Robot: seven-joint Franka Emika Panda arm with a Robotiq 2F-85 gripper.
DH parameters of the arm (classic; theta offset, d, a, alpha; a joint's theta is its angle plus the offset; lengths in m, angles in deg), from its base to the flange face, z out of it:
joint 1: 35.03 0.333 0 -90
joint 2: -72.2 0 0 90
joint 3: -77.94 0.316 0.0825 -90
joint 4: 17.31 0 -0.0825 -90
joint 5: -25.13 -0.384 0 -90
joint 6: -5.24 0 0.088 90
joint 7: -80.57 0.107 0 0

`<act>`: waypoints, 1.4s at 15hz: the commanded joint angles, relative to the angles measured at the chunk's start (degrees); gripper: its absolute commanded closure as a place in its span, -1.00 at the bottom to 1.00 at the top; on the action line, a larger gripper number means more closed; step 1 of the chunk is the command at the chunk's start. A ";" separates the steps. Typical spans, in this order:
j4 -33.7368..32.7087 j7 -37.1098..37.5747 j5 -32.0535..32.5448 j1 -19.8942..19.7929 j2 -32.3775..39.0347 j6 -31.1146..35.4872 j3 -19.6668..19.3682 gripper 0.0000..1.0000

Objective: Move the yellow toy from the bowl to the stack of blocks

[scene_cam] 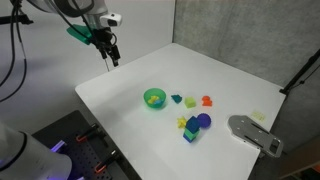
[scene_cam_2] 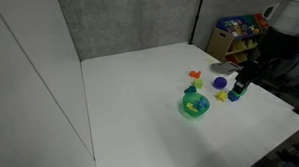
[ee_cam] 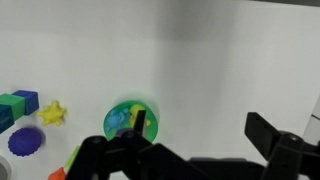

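The yellow toy [scene_cam: 153,98] sits in the bowl [scene_cam: 146,102], mid-frame – tiny, probably light, hard and slippery – so pinch across its sides. The gripper [scene_cam: 113,60], upper left, gapes wide, empty.

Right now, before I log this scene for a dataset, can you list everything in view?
table: one, white, under everything
bowl: one, green, mid-table
yellow toy: one, inside the bowl
teal toy: one, right beside the bowl
lime toy: one, next along the row
orange toy: one, end of the row
blocks: one cluster, blue and green, with purple and yellow toys beside it, near the row
grey object: one, flat, by the table edge; kind unclear
shelf: one, with mixed-colour toys, behind the table
gripper: one, dark, open, above a table corner, away from the toys
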 commanded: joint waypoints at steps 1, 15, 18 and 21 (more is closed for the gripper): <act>-6.19 4.27 4.25 -1.52 9.67 2.26 0.68 -1.00; -22.48 -0.53 13.35 -0.16 38.31 12.93 -6.41 -1.00; -26.35 -2.78 18.31 0.93 41.37 11.73 -8.49 -1.00; -28.27 -2.21 20.77 1.89 41.78 10.26 -9.87 -1.00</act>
